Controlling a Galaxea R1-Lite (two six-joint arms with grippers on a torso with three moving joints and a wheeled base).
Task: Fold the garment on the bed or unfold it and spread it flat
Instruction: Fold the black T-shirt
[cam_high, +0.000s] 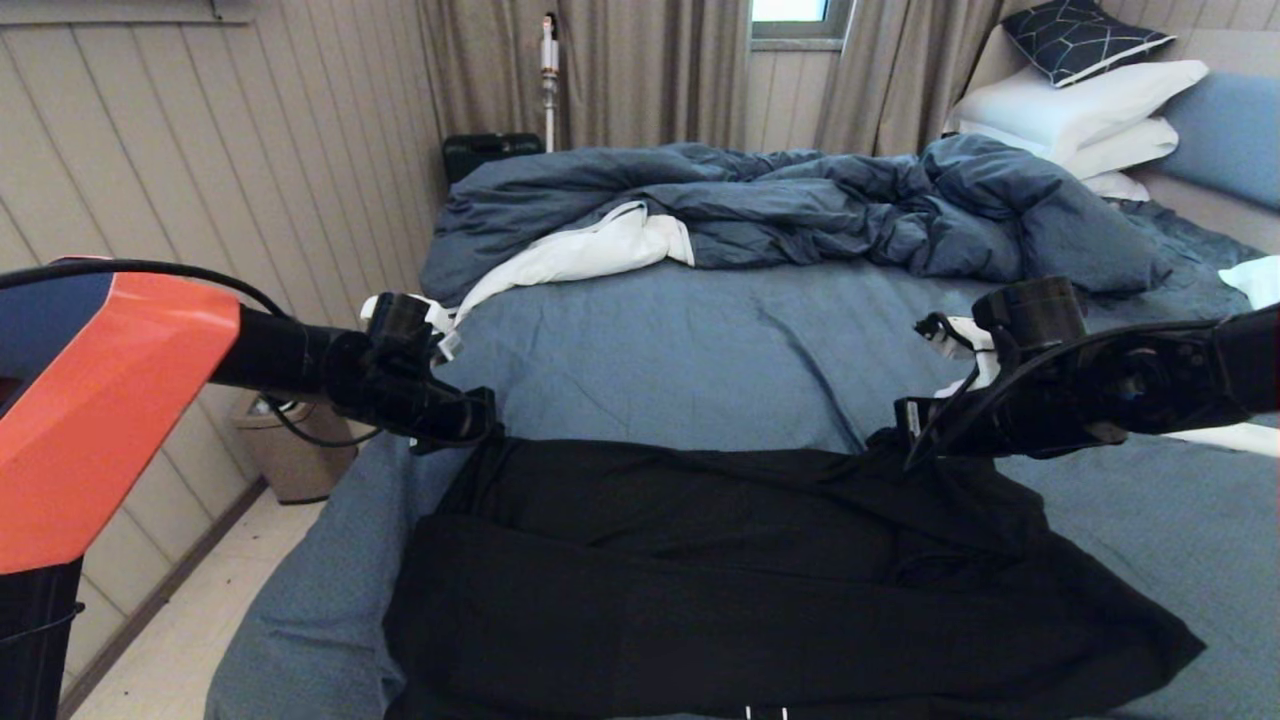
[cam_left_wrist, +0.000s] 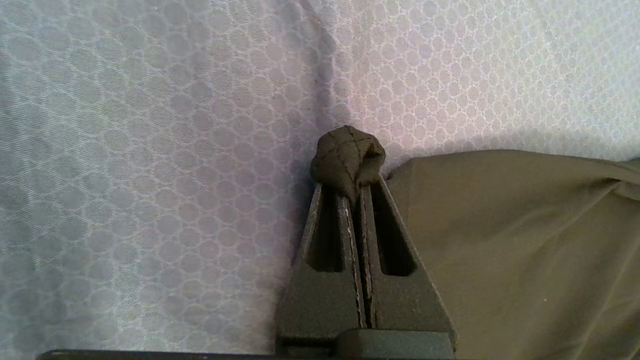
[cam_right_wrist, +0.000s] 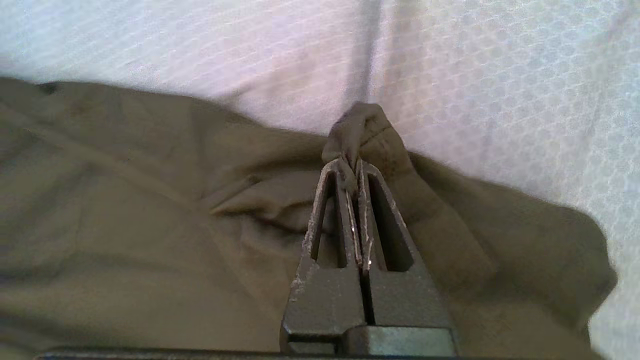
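Pinching bunched black cloth, the left gripper (cam_left_wrist: 356, 186) and right gripper (cam_right_wrist: 352, 172) each clamp a far corner of the shirt (cam_high: 760, 570). It lies across the near end of the bed (cam_high: 660, 350), its far edge stretched between them. A rumpled duvet (cam_high: 800, 205) and pillows (cam_high: 1080, 115) lie beyond.

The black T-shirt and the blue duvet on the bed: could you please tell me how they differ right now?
The black T-shirt lies fairly smooth at the near end of the bed; the blue duvet is bunched up at the far end. The left gripper and right gripper each pinch the T-shirt's far edge; nothing touches the duvet. The duvet shows white lining. Both rest on the sheet.
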